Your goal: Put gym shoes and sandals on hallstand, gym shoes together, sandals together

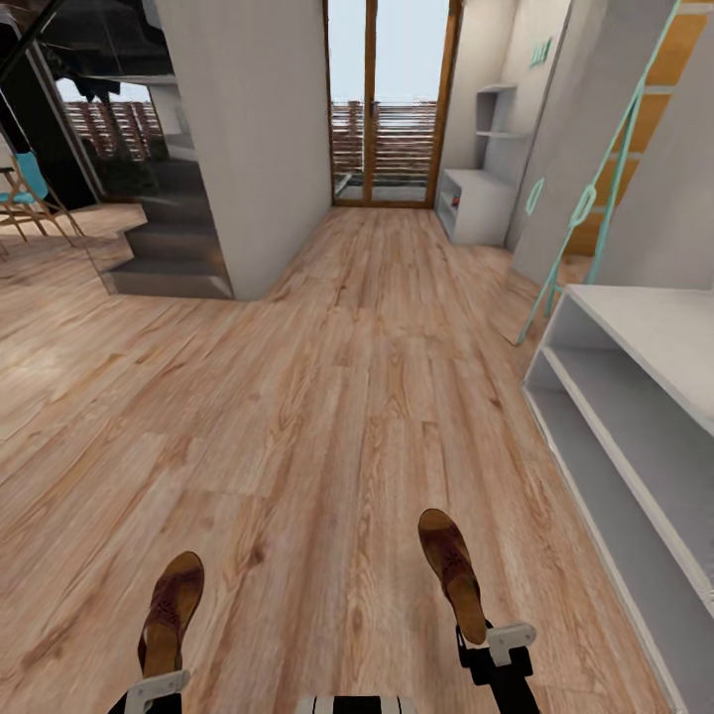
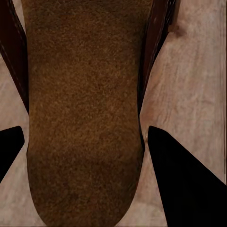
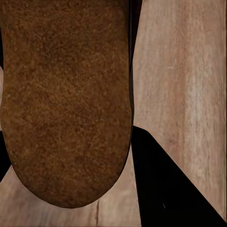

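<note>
Each gripper, left (image 1: 159,684) and right (image 1: 493,640), clamps one brown leather sandal (image 1: 171,613) (image 1: 452,570); the pale grey hallstand (image 1: 635,416) at right holds nothing in its visible part.

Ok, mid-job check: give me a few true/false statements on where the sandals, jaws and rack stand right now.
1. Each gripper holds one brown sandal. True: the left gripper has the left sandal, the right gripper has the right sandal, with the jaws on either side of each sole in the wrist views.
2. The sandals already sit on the hallstand. False: its shelves in view are bare.
3. The hallstand stands on the robot's right. True.
4. Gym shoes lie on the corridor floor ahead. False: no sneakers on the planks in view.
5. The glass door at the corridor's end is behind the robot. False: it is straight ahead.
</note>
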Available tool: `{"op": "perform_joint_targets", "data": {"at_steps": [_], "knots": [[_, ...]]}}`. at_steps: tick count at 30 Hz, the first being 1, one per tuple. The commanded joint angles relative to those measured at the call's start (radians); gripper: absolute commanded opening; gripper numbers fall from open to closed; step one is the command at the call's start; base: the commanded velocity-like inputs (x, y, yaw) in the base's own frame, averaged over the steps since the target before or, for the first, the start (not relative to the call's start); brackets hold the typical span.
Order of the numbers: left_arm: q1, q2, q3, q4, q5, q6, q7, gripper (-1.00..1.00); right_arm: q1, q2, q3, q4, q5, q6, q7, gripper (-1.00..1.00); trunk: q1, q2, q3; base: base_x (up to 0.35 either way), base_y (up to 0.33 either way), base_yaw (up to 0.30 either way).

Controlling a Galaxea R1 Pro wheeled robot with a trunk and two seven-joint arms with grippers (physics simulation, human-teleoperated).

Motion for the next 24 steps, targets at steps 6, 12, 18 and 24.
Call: {"op": "perform_joint_targets", "data": {"at_steps": [6,12,18,24], "knots": [[-0.001,-0.001,0.009,0.002,-0.013,-0.004,-0.004,-1.0,-0.001,0.017,0.007,0.003,0.002,0.0,-0.009,-1.0,-0.01,0.015,0.028,0.0,0.0,-0.223],[-0.001,-0.001,0.009,0.002,-0.014,-0.004,-0.001,-1.0,0.0,0.021,0.007,0.005,0.002,0.0,-0.011,-1.0,-0.033,0.057,0.053,0.0,0.0,-0.223],[-0.001,-0.001,0.012,0.002,-0.013,-0.005,0.001,-1.0,0.001,0.018,0.006,0.005,0.001,-0.001,-0.011,-1.0,-0.056,0.099,0.079,0.0,0.0,-0.223],[-0.001,0.001,0.009,0.002,-0.014,-0.005,0.001,-1.0,0.017,0.023,0.007,0.008,0.001,-0.001,-0.011,-1.0,-0.075,0.134,0.102,0.0,0.0,-0.223]]}}
